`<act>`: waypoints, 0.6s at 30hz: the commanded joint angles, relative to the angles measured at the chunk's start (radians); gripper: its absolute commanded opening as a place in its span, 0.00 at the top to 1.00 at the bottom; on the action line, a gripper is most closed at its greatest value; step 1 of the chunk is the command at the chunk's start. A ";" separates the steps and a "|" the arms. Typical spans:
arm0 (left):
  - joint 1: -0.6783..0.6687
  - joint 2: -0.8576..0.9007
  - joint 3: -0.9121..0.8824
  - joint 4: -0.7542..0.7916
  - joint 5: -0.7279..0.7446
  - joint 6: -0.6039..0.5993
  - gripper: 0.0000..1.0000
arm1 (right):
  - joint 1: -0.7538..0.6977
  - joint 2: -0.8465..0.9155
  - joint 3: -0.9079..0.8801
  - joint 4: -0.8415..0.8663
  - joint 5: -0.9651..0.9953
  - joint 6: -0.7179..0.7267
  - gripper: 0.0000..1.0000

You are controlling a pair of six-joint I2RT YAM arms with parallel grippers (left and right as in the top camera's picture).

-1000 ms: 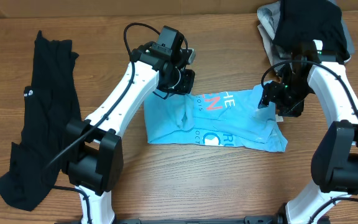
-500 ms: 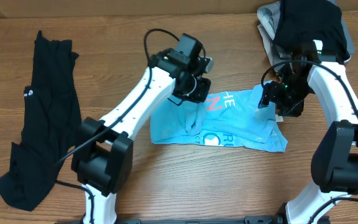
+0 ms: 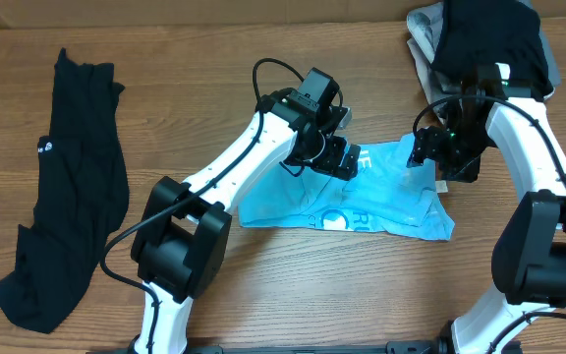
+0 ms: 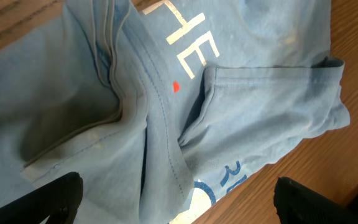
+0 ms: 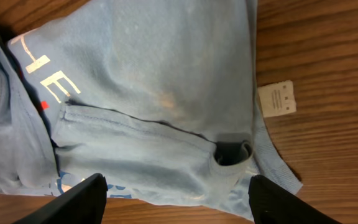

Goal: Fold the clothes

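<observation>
Light blue T-shirt (image 3: 391, 206) lies crumpled on the desk (image 3: 263, 285) directly beneath both claws, jaws spread wide and empty, left claw (image 4: 179, 196) above a bunched seam, right claw (image 5: 179, 193) above a sleeve hem; a good fold likely needs gripping flat edges, not bunches.

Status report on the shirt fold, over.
Left pincer open above a bunched seam. Right pincer open above a sleeve. Blue T-shirt crumpled on the table, fold not done. Black garment lies apart, nothing blocking.

light blue T-shirt (image 4: 260, 81) — white letters "HE" | white tag (image 5: 276, 99) — print too small to read
</observation>
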 commanded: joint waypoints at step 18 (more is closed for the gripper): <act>0.220 0.003 0.453 -0.541 -0.263 0.163 0.00 | -0.009 -0.036 -0.241 0.216 0.077 0.010 0.17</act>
